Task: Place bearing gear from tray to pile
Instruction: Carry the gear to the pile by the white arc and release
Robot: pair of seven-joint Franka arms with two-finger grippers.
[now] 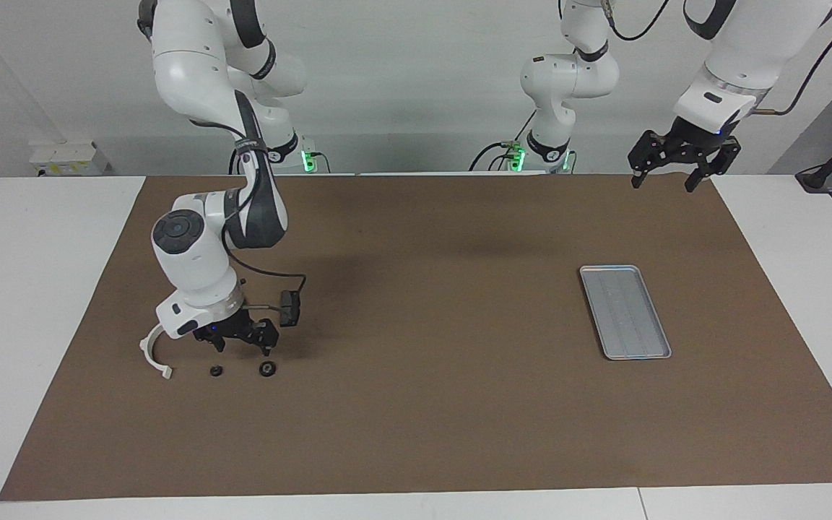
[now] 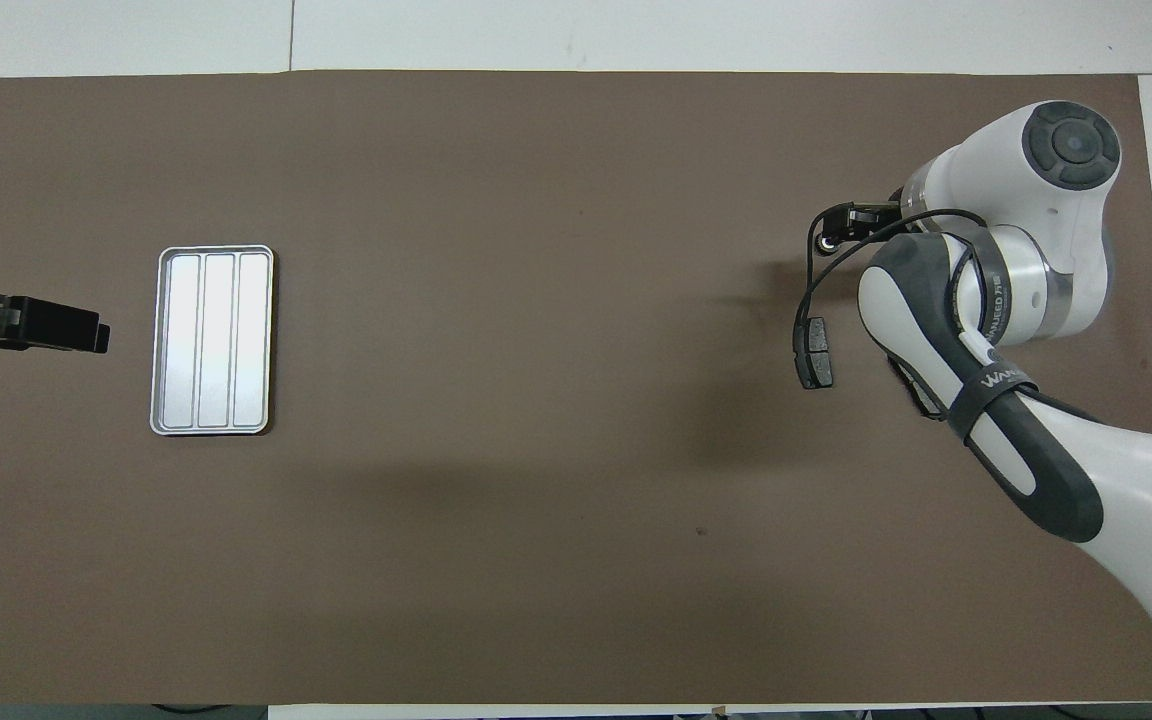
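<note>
The right tool (image 1: 241, 339) hangs low over the pile (image 1: 206, 354) at the right arm's end of the worktop (image 1: 416, 433), its black fingers spread apart with nothing between them. Just under it lie two small dark round parts: the bearing gear (image 1: 266, 369), a ring-like wheel with a pale centre, and a smaller black round piece (image 1: 216, 371) beside it, both resting on the matte brown mat (image 1: 416, 404) that covers the worktop. Next to them, toward the right arm's end, sits a white plastic half-ring bracket (image 1: 153, 352), a smooth curved arc with squared ends, partly covered by the arm's wrist. In the overhead view a dark grey brake pad (image 2: 816, 352), flat and oblong, lies nearer the robots than the round parts; a second one is only partly visible under the arm. Well apart, toward the left arm's end, the tray (image 1: 624, 311) lies flat: silver-grey metal, rectangular with rounded corners, a raised rim and a ribbed floor, with nothing on it. The left tool (image 1: 683, 162) waits in the air over the left arm's end of the mat, its fingers apart and holding nothing.
</note>
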